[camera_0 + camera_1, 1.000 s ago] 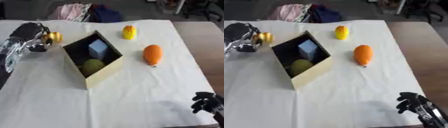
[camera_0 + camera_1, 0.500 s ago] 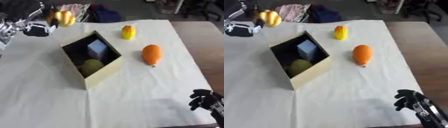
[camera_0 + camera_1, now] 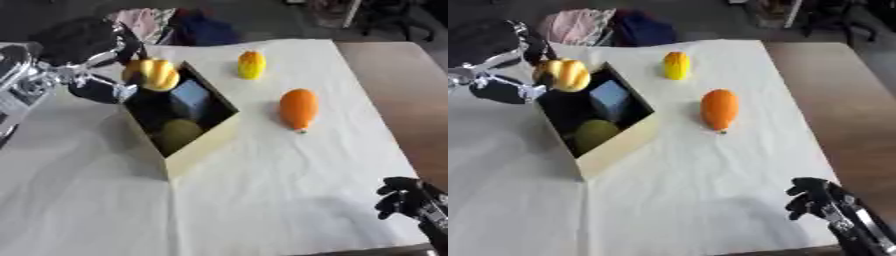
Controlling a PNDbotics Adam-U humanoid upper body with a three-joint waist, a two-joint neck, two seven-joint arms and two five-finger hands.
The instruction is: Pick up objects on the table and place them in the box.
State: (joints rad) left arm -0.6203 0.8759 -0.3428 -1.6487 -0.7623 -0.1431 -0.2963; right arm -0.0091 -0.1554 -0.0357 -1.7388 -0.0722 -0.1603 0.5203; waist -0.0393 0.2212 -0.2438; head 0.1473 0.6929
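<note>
Even, soft light falls from above; my white tablecloth (image 3: 262, 190) is bright without glare. The box (image 3: 197, 150) interior sits in deep shadow. Everything looks soft and slightly smeared, my left hand (image 3: 83, 45) most blurred. The far background is dim.

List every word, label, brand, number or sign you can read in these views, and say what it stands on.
None: no readable text shows anywhere. The box, the blue block inside it, the yellow-orange bread roll in the left hand, the small yellow object with an orange top and the orange vegetable show no lettering.
</note>
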